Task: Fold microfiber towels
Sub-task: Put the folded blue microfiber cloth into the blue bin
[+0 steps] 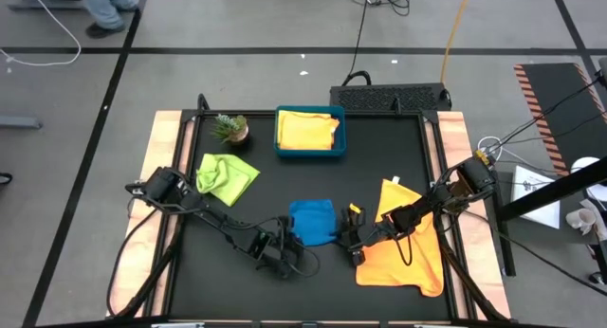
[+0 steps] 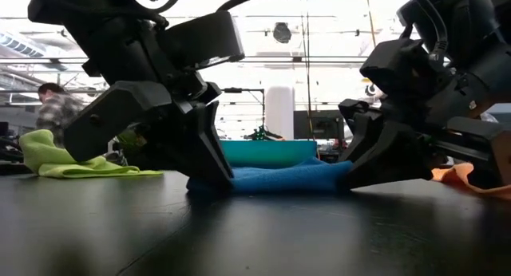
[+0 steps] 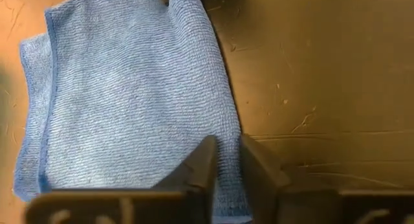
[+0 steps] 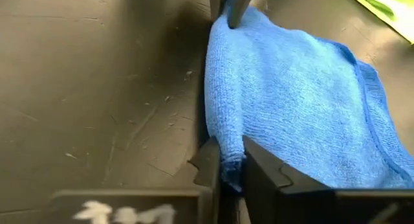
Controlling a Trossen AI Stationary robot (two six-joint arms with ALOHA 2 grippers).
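So both sets of fingers are pinching the blue towel (image 1: 313, 221) at once.

Left gripper (image 3: 224, 166) nips one bottom corner, right gripper (image 4: 226, 164) the other, edge bunched between its fingers. Towel lies mid-tabletop (image 1: 379, 143), front. Orange towel (image 1: 403, 252) lies beside it, lime one (image 1: 226, 175) farther off, yellow one (image 1: 307, 129) in the teal tray (image 1: 310, 154).

Bright ceiling lights glare behind the low view, silhouetting both arms.
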